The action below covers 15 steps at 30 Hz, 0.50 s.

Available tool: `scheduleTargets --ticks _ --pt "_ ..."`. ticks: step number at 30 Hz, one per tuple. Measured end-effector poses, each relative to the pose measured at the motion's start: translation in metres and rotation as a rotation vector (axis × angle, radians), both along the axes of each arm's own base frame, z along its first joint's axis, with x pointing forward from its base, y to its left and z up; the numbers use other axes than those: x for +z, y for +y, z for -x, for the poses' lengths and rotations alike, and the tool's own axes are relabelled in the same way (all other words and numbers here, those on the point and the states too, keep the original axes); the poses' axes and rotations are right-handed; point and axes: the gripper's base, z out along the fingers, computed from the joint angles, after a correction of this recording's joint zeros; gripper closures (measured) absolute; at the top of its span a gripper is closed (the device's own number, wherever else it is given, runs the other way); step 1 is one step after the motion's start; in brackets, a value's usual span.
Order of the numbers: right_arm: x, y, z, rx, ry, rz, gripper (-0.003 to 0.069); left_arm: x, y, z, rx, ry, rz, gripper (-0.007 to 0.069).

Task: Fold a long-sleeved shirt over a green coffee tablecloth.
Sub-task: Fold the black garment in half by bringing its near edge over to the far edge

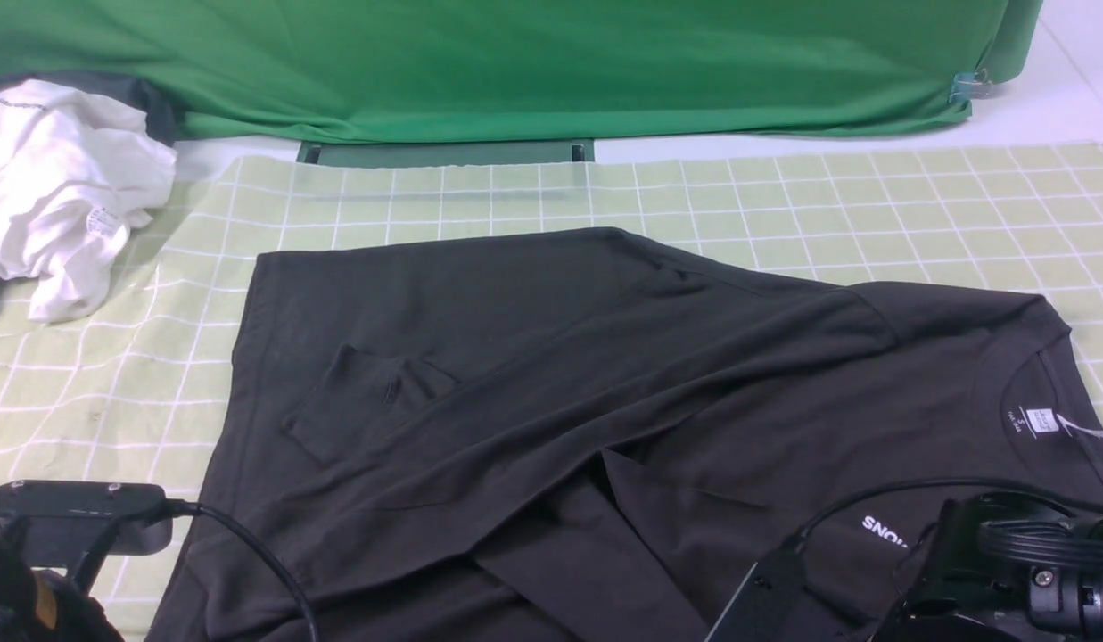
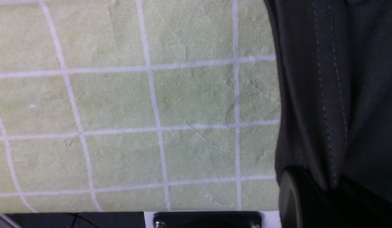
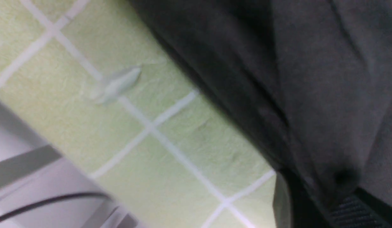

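Note:
The long-sleeved shirt (image 1: 605,374) is black and lies spread on the green coffee tablecloth (image 1: 783,196), a pale gridded cloth. Both sleeves are folded across its body. Its collar with a white neck label (image 1: 1040,419) points right, and part of a white print (image 1: 883,531) shows. In the left wrist view my left gripper (image 2: 332,186) is shut on the stitched hem of the shirt (image 2: 325,79), beside bare tablecloth (image 2: 119,104). In the right wrist view my right gripper (image 3: 322,190) is shut on a fold of the shirt (image 3: 325,79) near its edge. In the front view both grippers are hidden below the frame.
A crumpled white garment (image 1: 61,187) lies at the far left. A deep-green fabric sheet (image 1: 515,62) hangs along the back, with a clip (image 1: 966,85) at its right corner. The left arm's cable (image 1: 248,553) loops over the shirt's near-left corner. The white table edge (image 2: 272,218) is close.

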Motion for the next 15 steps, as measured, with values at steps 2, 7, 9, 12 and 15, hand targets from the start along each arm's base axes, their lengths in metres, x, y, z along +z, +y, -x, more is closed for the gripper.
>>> scheduleTargets --ticks 2,7,9,12,15 --pt "0.007 -0.004 0.005 -0.011 0.018 0.000 0.0591 0.002 0.001 0.003 0.000 0.001 0.001 0.0601" --pt "0.034 -0.014 0.009 0.002 -0.034 -0.043 0.0591 0.019 0.002 0.004 0.004 -0.074 0.010 0.0601" --pt "0.046 -0.016 0.007 0.001 -0.067 -0.047 0.0591 0.028 0.002 -0.001 0.002 -0.111 0.005 0.0601" --pt "0.069 -0.017 -0.009 -0.019 -0.132 -0.051 0.0591 0.046 0.002 -0.017 0.000 -0.191 -0.020 0.0601" --pt "0.096 -0.020 -0.043 -0.055 -0.225 -0.079 0.0591 0.063 -0.001 -0.047 0.014 -0.261 -0.050 0.0601"
